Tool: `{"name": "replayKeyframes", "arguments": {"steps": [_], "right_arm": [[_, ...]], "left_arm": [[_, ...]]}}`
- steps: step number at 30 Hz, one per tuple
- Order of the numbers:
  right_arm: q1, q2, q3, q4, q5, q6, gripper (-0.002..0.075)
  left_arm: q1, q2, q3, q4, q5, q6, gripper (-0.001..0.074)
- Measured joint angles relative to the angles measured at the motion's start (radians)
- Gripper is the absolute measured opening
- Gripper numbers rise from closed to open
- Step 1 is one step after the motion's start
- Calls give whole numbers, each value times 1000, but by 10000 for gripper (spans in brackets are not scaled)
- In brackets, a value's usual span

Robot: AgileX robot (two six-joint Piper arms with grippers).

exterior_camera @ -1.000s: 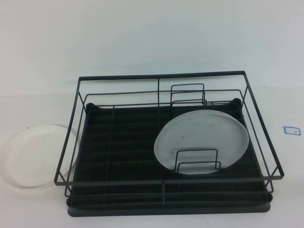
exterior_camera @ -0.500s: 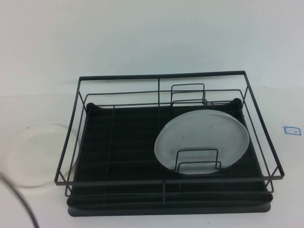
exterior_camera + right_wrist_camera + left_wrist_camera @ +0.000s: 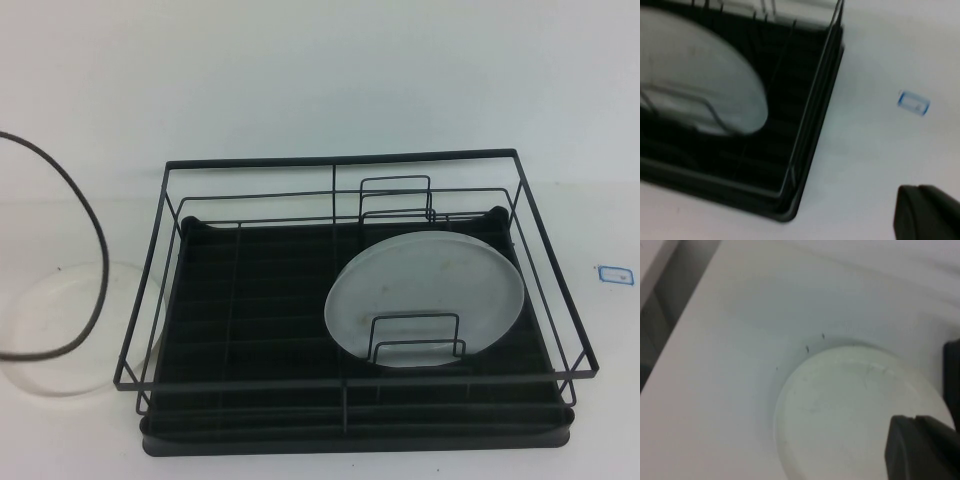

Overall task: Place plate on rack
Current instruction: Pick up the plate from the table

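White plate (image 3: pixel 860 410) lies flat just below the left gripper (image 3: pixel 922 447); right gripper (image 3: pixel 927 212) hovers beside the rack (image 3: pixel 810 130); neither's opening can be told

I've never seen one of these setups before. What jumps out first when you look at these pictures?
The big black wire rack fills the middle of the table, with a dull grey-white plate already leaning among its dividers on the right side. Outside it, on the left, the bright white plate lies flat on the table, crossed by a dark cable. The left gripper hangs just above that plate, while the right gripper is over bare table right of the rack.
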Motion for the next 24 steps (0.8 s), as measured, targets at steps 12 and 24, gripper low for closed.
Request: {"name": "replayKeyframes", "arguments": {"steps": [12,24], "right_arm": [[0,47,21,112,137,-92,18],[0,47,112,184,191,-110,18]], "left_arm": [[23,331,-139,-7,24,55,356],[87,540,-288,40,130,65,324]]}}
